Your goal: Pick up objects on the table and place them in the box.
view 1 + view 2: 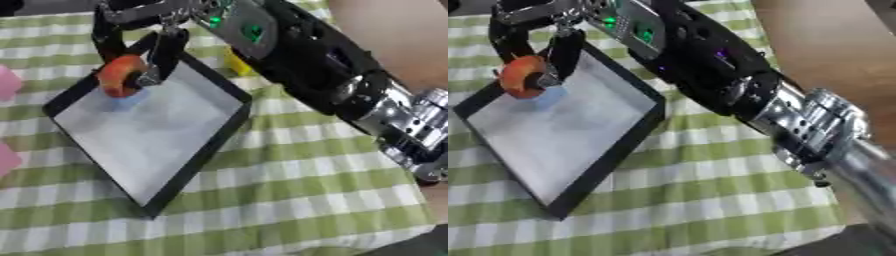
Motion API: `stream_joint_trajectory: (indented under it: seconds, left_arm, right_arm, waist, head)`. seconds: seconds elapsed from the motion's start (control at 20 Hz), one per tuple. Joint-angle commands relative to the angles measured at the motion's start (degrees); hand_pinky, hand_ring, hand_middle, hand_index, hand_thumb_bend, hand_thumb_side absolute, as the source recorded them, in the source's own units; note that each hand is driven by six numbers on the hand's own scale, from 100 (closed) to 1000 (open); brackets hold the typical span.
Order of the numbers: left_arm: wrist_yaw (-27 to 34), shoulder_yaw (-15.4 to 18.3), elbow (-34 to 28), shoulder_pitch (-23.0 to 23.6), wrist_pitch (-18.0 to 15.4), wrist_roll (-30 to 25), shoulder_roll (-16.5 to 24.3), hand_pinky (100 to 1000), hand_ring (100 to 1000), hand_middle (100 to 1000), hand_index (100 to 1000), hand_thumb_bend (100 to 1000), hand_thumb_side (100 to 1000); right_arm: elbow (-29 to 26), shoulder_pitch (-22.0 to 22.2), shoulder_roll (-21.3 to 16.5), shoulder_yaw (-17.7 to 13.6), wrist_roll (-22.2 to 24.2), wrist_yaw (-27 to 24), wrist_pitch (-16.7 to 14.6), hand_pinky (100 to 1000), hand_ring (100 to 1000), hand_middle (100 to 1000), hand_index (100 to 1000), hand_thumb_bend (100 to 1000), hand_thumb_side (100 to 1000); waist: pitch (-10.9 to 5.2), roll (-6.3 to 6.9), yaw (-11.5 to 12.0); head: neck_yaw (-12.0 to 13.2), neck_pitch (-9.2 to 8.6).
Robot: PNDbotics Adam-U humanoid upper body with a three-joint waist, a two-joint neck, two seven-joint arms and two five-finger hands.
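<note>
My right hand [144,35] reaches in from the upper right and hangs over the far corner of the box [206,150], a shallow black-rimmed tray with a pale grey floor. Its fingers are curled round an orange round object [119,75], which is held well above the box floor near the far left rim. A pale blue patch [129,100] shows on the box floor right under the orange object. A yellow object [236,65] peeks out from behind my forearm beside the box's right rim. My left hand shows in neither view.
Two pink objects [7,82] [7,159] lie at the left edge, on the green-and-white checked tablecloth [297,200]. Bare brown tabletop [824,45] lies beyond the cloth at the upper right. My right forearm [350,95] crosses the upper right of the scene.
</note>
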Motion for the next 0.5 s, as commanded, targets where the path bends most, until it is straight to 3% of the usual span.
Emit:
stream_joint_trajectory:
  seconds: [0.05,0.15,0.2,0.5]
  left_arm:
    - [-0.1,0.7,-0.8,-0.3,-0.1,0.2,1.7,818,798,837,824,113,800]
    - [-0.1,0.7,-0.8,-0.3,-0.1,0.2,1.7,818,798,837,824,111,796]
    - [-0.1,0.7,-0.8,-0.3,-0.1,0.3,1.7,817,798,837,824,113,801]
    - [-0.2,0.6,-0.7,-0.2,0.0,0.2,1.7,817,798,837,824,112,802]
  right_arm:
    - [0.9,-0.9,-1.4,-1.3,0.7,-0.5,-0.7,767,578,437,567,234,100]
    - [1.5,-0.6,-1.5,-1.4,1.0,-0.2,-1.3,766,577,437,567,272,100]
    - [1.7,-0.5,-1.4,-1.4,1.1,0.1,-1.6,766,577,437,564,240,100]
    - [3.0,0.5,-1.2,-1.2,0.4,2.4,-3.2,761,577,437,564,255,100]
  waist:
    - [-1.32,0.31,0.0]
    - [-1.27,0.34,0.0]
    - [-1.25,0.36,0.0]
    - [-1.30,0.35,0.1]
  head:
    - [0.3,-0.12]
    - [0.2,-0.12]
    - [0.1,-0.12]
    - [-1.0,-0.12]
